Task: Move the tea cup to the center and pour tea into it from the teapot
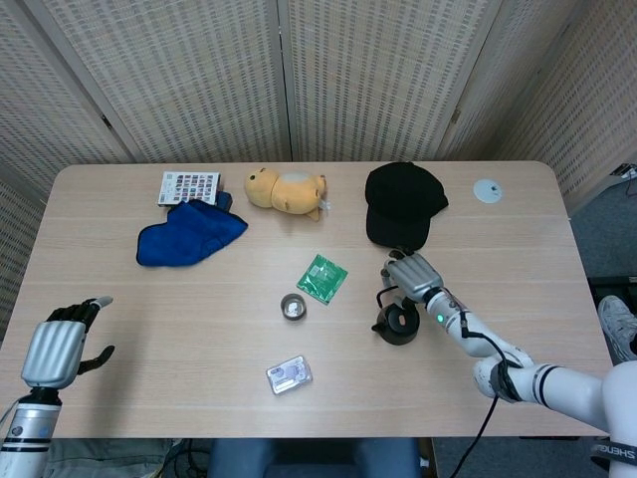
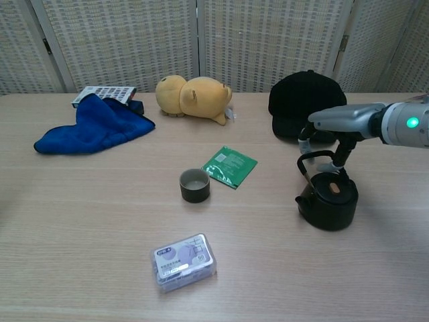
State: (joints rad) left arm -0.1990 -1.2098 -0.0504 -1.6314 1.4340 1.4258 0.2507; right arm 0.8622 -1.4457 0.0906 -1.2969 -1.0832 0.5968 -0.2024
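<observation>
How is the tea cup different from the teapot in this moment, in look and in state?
The tea cup is small, open-topped and olive-brown; the teapot is larger, black, lidded, with an arched handle. The tea cup stands free near the table's middle; the teapot has the right hand at its handle. Both stand upright on the table.

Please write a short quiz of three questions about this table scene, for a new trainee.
1. True or false: the cup lies on its side.
2. Which hand is at the teapot handle? A) left B) right
3. Fill in: the green packet lies between the cup and the ____.

Key:
1. False, it stands upright.
2. B. The right hand is at the handle; the left hand holds nothing.
3. cap.
</observation>
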